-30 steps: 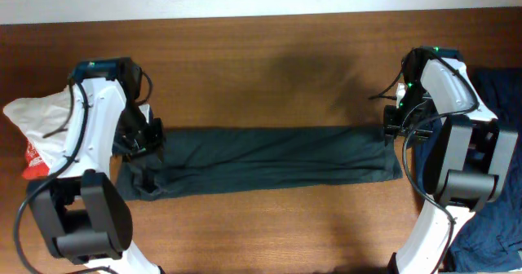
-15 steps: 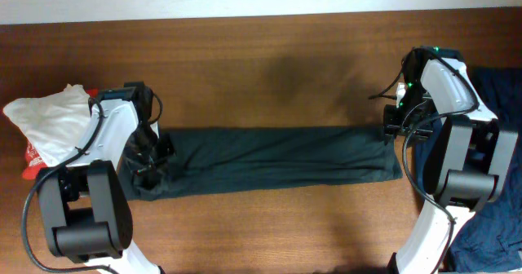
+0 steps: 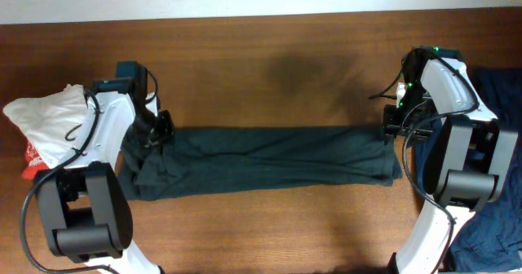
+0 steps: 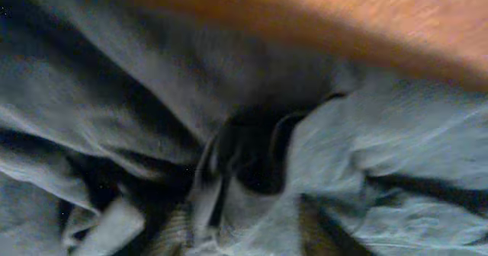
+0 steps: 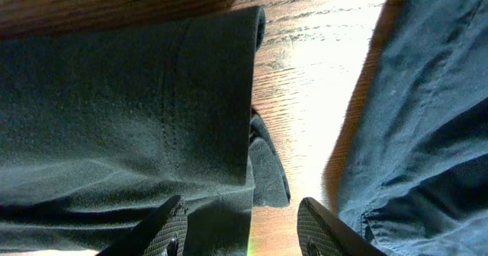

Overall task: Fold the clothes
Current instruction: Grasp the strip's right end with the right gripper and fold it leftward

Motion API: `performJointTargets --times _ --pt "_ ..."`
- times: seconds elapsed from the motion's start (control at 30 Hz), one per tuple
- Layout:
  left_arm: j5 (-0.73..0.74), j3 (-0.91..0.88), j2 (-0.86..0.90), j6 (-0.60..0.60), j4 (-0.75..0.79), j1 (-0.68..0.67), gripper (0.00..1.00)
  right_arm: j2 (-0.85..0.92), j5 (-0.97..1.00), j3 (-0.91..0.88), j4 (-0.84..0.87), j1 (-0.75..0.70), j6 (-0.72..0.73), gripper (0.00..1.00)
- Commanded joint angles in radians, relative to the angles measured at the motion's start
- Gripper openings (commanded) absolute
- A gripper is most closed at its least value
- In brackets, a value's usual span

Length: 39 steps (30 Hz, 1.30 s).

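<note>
**Right jaws** — spread: the two dark fingers point(image 5: 162, 229) stand well apart at the 6 o'clock edge of the right wrist view. Under the gap lies the 3 o'clock end of the dark shirt point(image 3: 269, 160). Its stitched hem runs from 12 to 6 o'clock through that view. A small flap of cloth pokes out past the hem at about 4 o'clock onto the bare worktop point(image 3: 269, 70).

**Left jaws** — cannot tell. The left wrist view is blurred and filled with bunched dark cloth whose creases draw together toward 6 o'clock, so it does not show whether the jaws are pressed together or spread.

**Arms, seen from overhead.** The left arm point(image 3: 106, 123) meets the shirt's 9 o'clock end at its 12 o'clock corner, where the cloth is rumpled and gathered. The right arm point(image 3: 444, 86) stands at the opposite end.

**Shirt.** It lies across the middle of the worktop as a long folded band running from 9 to 3 o'clock, flat along most of its length.

**Other clothes.** A white garment point(image 3: 45, 123) is heaped at the worktop's 9 o'clock edge beside the left arm, with a red garment point(image 3: 31, 166) showing at its 6 o'clock side. A navy garment point(image 3: 497, 90) lies at the 3 o'clock edge, with a strip of bare wood between it and the shirt.
</note>
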Motion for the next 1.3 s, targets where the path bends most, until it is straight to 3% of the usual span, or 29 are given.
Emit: performJointTargets --times 0.0,0.27,0.43,0.6,0.63,0.7,0.93,0.97,1.03,1.07,1.17,1.23,1.27 --pt "-0.014 -0.066 0.008 0.008 -0.006 0.002 0.49 -0.012 0.009 -0.005 -0.001 -0.002 0.003 0.51" --pt "-0.182 -0.067 0.006 -0.023 -0.011 0.002 0.49 -0.012 0.010 -0.005 -0.001 -0.002 0.003 0.51" --pt "-0.186 -0.184 0.006 -0.045 0.040 0.002 0.49 -0.012 0.016 -0.005 0.003 -0.002 0.001 0.51" --pt "-0.186 -0.196 0.002 -0.049 0.072 0.002 0.50 -0.012 -0.039 -0.005 0.024 -0.017 -0.135 0.52" --pt "-0.182 -0.148 -0.007 -0.049 0.038 0.002 0.51 -0.012 -0.117 -0.005 0.026 -0.030 -0.198 0.60" --pt "-0.175 -0.071 -0.037 -0.049 -0.020 0.002 0.51 -0.012 -0.158 -0.019 0.026 -0.047 -0.248 0.65" --pt "-0.137 -0.031 -0.120 -0.049 -0.041 0.002 0.67 -0.012 -0.241 -0.253 0.188 -0.077 -0.259 0.66" --pt "-0.137 -0.031 -0.120 -0.049 -0.039 0.002 0.68 -0.012 -0.286 -0.276 0.201 -0.076 -0.270 0.64" --pt "-0.136 -0.031 -0.119 -0.049 -0.035 0.002 0.69 -0.012 -0.366 -0.304 0.209 -0.076 -0.292 0.52" --pt "-0.137 -0.031 -0.119 -0.049 -0.033 0.002 0.70 -0.012 -0.375 -0.306 0.209 -0.077 -0.292 0.37" --pt "-0.136 -0.031 -0.120 -0.049 -0.032 0.002 0.72 -0.012 -0.378 -0.306 0.236 -0.077 -0.291 0.29" --pt "-0.124 -0.031 -0.119 -0.048 -0.032 0.002 0.72 -0.012 -0.378 -0.306 0.255 -0.078 -0.288 0.07" --pt "-0.120 -0.031 -0.119 -0.049 -0.033 0.002 0.72 -0.012 -0.364 -0.304 0.266 -0.083 -0.279 0.04"
